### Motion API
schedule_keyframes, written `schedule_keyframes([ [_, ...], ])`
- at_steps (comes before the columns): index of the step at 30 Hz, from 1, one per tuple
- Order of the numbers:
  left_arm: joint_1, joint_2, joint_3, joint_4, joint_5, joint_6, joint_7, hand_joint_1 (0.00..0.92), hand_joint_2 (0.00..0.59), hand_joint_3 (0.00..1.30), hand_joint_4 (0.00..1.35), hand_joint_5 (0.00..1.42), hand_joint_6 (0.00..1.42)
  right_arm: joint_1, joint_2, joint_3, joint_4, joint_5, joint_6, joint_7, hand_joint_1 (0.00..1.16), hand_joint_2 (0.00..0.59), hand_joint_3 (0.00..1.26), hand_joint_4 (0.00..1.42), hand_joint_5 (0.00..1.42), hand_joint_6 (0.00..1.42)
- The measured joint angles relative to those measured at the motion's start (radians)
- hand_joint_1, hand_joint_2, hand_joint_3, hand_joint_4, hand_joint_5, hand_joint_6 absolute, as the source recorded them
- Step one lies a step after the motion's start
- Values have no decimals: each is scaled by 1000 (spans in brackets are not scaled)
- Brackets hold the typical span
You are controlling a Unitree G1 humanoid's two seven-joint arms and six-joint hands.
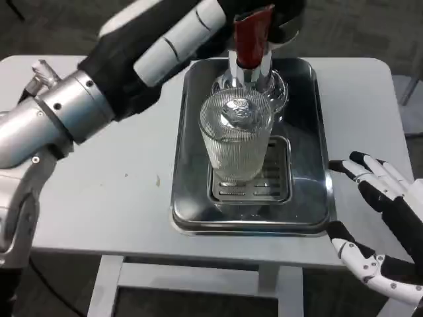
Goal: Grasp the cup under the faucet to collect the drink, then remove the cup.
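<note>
Cup, clear ribbed glass, stands upright on the slotted drip grate in the middle of my steel tray, directly beneath the faucet with its red handle at twelve o'clock. I cannot make out any liquid level through the ribs.

My left hand reaches in from nine o'clock toward the faucet handle; its fingers run behind the handle, so I cannot tell whether they are closed on it or merely near it. My right hand waits at four o'clock, off the tray's edge, fingers spread and holding nothing, well apart from the cup.

Risks, as I judge them: the glass is tall and ribbed, so a careless approach from the right could knock it over on the grate, or it could slip in a loose grip. If the faucet flows with nobody holding the cup, overfilling may flood the tray.

Beneath everything sits a white worktop with rounded corners, and dark grey carpet lies beyond it.
</note>
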Motion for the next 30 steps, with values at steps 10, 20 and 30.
schedule_keyframes([
  [10, -1, 17, -24, 15, 70, -83, -27, 0, 121, 173, 146, 262, 307, 8, -9, -6, -7, 14, 0, 0, 378, 485, 115, 0, 0, 120],
  [20, -18, 71, -47, 31, 148, -176, -48, 0, 116, 173, 150, 262, 297, 2, -9, 9, -7, 12, 5, 0, 375, 485, 115, 0, 0, 127],
  [30, -30, 114, -76, 54, 193, -254, -50, 0, 110, 155, 130, 234, 257, -4, -8, 29, -7, 5, 23, 0, 375, 485, 115, 0, 0, 127],
])
